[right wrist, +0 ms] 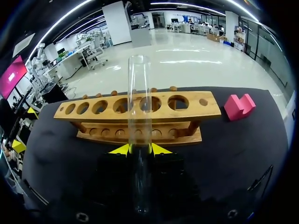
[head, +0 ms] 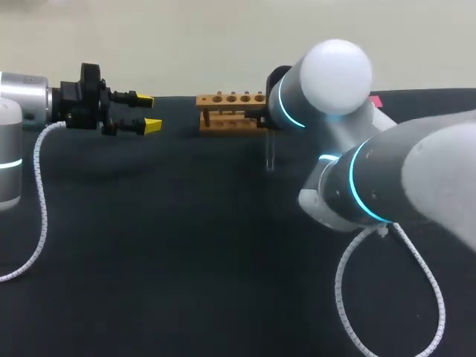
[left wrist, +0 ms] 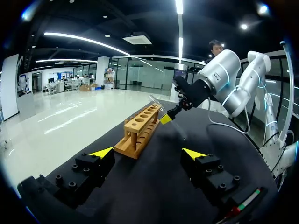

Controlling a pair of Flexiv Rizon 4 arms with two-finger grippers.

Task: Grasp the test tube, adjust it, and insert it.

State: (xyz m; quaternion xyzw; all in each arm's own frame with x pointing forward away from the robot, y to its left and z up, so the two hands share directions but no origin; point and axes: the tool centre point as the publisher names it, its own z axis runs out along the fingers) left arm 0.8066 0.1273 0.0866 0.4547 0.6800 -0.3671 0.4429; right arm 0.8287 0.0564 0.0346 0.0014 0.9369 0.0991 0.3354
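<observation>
Between the yellow tips of the right pincer (right wrist: 140,149) sits the test tube (right wrist: 140,93), squeezed from both sides. Its long side runs across the way the fingers point, with the open end up by the rack and the round end low on the side away from it. It is strongly slanted, about halfway between standing and lying. The wooden rack (right wrist: 93,108) is just past the tube, with its row of holes lying across. The tube is beside the rack and not over a hole yet, so I think the round end must get above a hole next. The right arm (head: 335,74) bends in over the tabletop (head: 186,260) close to the rack. The left pincer (head: 149,111) hangs wide open, holding nothing, off past the rack's other end.
</observation>
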